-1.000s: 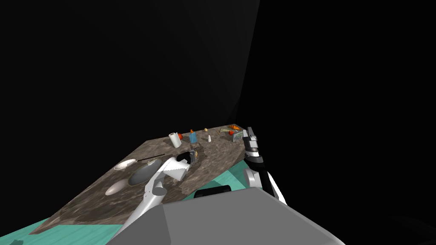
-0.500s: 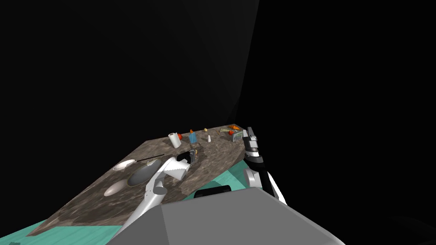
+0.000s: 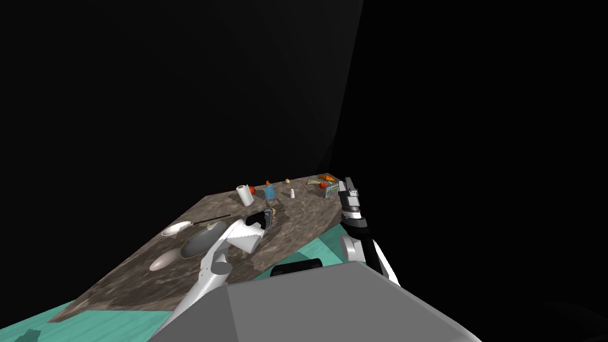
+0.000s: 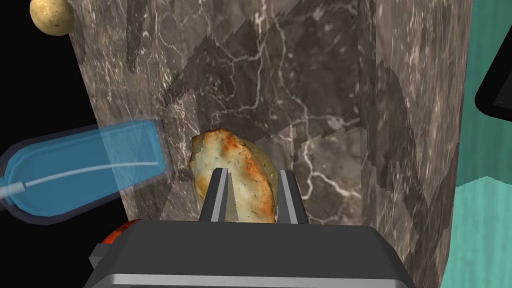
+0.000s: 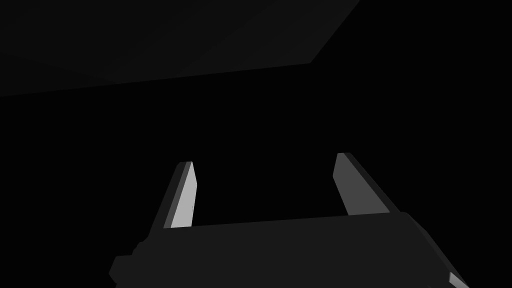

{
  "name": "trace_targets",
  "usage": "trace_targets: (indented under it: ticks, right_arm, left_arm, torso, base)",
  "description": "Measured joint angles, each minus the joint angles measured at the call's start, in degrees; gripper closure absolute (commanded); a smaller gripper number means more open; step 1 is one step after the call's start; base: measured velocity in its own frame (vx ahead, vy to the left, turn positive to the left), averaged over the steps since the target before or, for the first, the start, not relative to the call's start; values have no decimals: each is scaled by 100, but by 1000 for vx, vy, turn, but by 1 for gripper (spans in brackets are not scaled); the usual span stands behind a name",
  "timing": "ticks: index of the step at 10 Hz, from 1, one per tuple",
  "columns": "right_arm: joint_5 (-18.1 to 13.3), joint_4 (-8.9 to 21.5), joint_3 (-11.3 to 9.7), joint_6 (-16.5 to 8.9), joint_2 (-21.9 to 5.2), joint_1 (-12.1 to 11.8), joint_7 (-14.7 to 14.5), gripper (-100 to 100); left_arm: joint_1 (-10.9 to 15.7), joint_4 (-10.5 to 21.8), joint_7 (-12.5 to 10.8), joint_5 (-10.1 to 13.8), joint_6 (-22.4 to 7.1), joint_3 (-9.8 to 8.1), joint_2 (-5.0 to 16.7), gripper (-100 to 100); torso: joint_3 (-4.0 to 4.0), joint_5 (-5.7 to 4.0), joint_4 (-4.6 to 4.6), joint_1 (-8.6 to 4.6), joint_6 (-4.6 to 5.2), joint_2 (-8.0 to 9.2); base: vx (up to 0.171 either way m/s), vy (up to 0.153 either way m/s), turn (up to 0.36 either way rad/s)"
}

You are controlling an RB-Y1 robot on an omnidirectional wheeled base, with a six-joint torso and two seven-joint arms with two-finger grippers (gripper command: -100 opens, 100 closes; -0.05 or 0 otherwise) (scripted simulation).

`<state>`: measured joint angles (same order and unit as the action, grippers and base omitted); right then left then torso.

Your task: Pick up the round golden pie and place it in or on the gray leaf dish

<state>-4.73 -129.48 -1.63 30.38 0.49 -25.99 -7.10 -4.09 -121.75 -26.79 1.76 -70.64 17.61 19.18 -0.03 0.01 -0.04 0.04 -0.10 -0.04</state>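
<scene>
Now the left pincer (image 4: 252, 172) is clamped on the round golden pie (image 4: 235, 165), one blade pressing each side, over the brown marble counter (image 4: 325, 75). Just beside the pincer is a clear blue bottle (image 4: 85, 172), with a potato (image 4: 50, 15) farther out. Back along its forearm sits the gray leaf dish (image 3: 200, 241), apart from the pie. The right pincer (image 5: 265, 158) is spread wide, holding nothing.

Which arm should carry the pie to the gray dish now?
Left. The left gripper is shut on the pie, and the gray dish lies beside that arm. The right gripper stands open at the other edge of the table.
</scene>
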Motion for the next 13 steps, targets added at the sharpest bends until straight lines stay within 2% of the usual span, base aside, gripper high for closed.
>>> trace_targets:
  ticks: [1,2,3,6,13]
  right_arm:
    - [0,0,0,0,0,0,0,0]
    - [0,0,0,0,0,0,0,0]
    - [0,0,0,0,0,0,0,0]
    - [0,0,1,0,-2,0,0,0]
    - [0,0,1,0,-2,0,0,0]
  left_arm:
    - [-41,-116,-20,7,-71,26,32,100]
    - [-45,-130,-24,7,-87,29,35,0]
    - [-45,-128,-24,7,-86,29,35,100]
    - [92,-341,-99,80,-381,15,92,100]
    - [392,-782,-272,306,-1143,-52,269,100]
  torso:
    - [0,0,0,0,1,1]
    - [-1,0,-1,-2,2,-2]
    - [-2,0,-1,-3,2,-4]
    - [6,11,2,64,-4,10]
    - [5,12,1,69,-6,10]
  base:
    - [0,0,0]
    - [0,0,0]
    - [-22,62,-1]
    - [-37,164,-8]
    - [-37,148,-4]
